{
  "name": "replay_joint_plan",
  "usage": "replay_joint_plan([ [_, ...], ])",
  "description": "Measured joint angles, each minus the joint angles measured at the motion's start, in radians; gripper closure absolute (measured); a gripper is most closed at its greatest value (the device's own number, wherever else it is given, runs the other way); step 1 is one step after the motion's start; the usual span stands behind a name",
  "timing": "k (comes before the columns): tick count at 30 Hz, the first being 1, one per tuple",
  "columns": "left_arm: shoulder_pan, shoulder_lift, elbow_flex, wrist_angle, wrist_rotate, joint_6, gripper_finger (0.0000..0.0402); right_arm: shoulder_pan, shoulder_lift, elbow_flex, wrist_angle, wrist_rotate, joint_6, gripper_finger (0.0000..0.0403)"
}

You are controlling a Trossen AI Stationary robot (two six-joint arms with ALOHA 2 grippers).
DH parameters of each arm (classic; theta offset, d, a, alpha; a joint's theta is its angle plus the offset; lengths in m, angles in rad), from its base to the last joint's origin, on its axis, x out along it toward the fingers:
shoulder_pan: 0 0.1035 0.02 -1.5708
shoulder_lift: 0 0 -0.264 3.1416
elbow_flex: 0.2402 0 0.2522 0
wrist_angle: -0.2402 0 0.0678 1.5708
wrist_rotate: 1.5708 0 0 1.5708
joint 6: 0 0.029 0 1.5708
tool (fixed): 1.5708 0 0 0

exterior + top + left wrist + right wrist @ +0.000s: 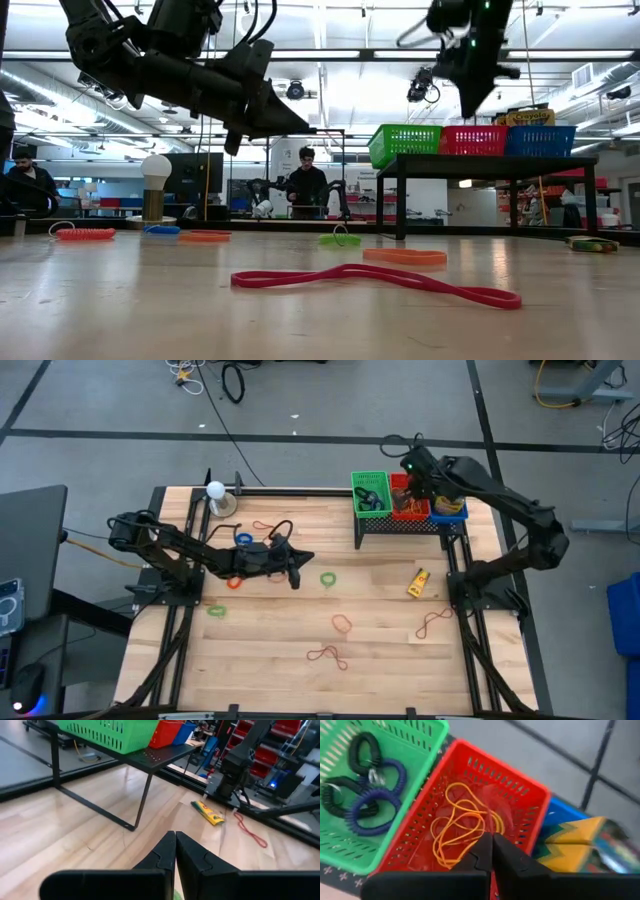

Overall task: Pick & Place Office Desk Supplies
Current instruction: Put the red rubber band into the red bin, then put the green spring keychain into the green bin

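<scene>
Left gripper [296, 575], jaws together and empty, hovered just beside the green ring [328, 578], which lay toward the baskets. Right gripper [492, 851], jaws together, hung over the red basket [520, 785], farther from it.

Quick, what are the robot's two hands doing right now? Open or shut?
Left hand: shut, holding nothing, above the wooden table.
Right hand: shut, empty, over the red plastic basket.

Overhead and table-level cameras share the red basket [404, 499]; 2 wrist cameras look close.
</scene>
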Motion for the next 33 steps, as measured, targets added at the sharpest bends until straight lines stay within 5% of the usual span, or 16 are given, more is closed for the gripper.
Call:
replay_joint_plan([
  [7, -0.002, 0.000, 0.000, -0.041, -0.002, -0.073, 0.0384, -0.093, -0.001, -0.119, 0.091, -0.094, -0.042, 0.0370],
  [17, -0.002, -0.006, 0.000, -0.131, -0.002, -0.204, 0.0388, -0.094, -0.022, -0.113, 0.126, -0.055, -0.043, 0.0225],
  [22, 0.005, -0.053, 0.000, -0.218, -0.006, -0.251, 0.0395, -0.071, -0.067, -0.035, 0.123, -0.082, -0.090, 0.0185],
  [27, 0.007, -0.134, 0.001, -0.366, -0.042, -0.259, 0.0395, 0.019, -0.149, -0.023, 0.159, -0.100, -0.097, 0.0215],
  [33, 0.006, -0.233, 0.000, -0.584, -0.070, -0.329, 0.0395, 0.231, -0.266, -0.136, 0.289, -0.105, -0.042, 0.0330],
])
